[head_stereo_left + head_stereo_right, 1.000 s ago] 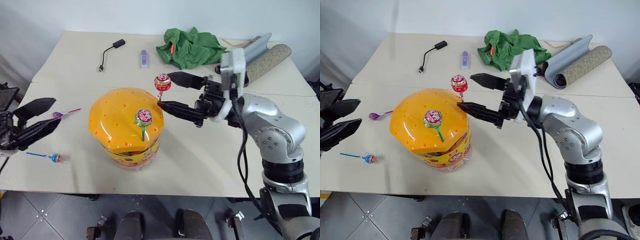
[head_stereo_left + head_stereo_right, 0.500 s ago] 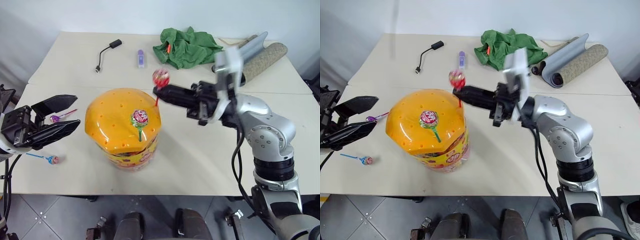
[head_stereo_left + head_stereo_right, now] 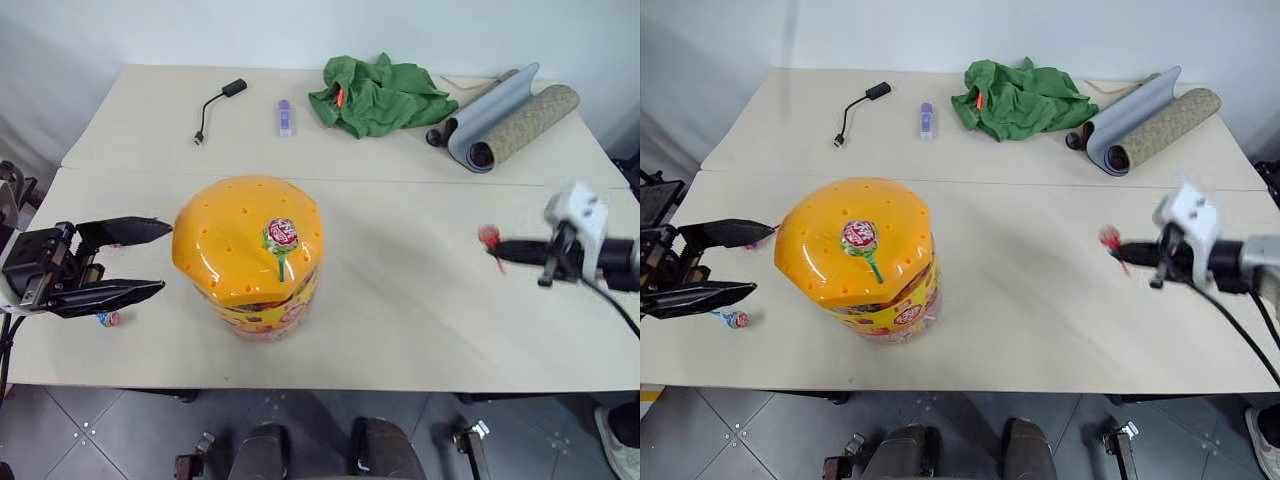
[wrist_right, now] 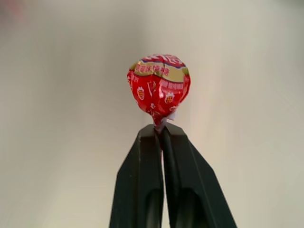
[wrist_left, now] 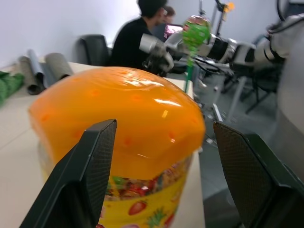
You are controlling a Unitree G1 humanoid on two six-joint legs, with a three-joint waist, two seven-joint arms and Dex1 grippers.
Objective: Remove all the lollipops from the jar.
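Note:
The jar (image 3: 248, 255), a squat tub with an orange domed lid full of small holes, stands on the near table. One lollipop (image 3: 282, 235) with a green stick is stuck upright in the lid, seen too as a lollipop (image 5: 196, 31) past the jar's dome. My right gripper (image 3: 503, 250) is far to the jar's right, above the table, shut on the stick of a red lollipop (image 4: 159, 83). My left gripper (image 3: 165, 258) is open, level, pointing at the jar's left side and close to it. Another lollipop (image 3: 108, 318) with a blue stick lies on the table under it.
On the far table lie a green cloth (image 3: 375, 95), two rolled mats (image 3: 510, 115), a black cable (image 3: 215, 105) and a small purple stick (image 3: 285, 115). A seam runs between the two tables. A person (image 5: 137, 42) sits in the background beyond the jar.
My right gripper closed on the red lollipop's stick at the jar's lid, lifted it out and swung it far to the right and lower. My left gripper edged towards the jar.

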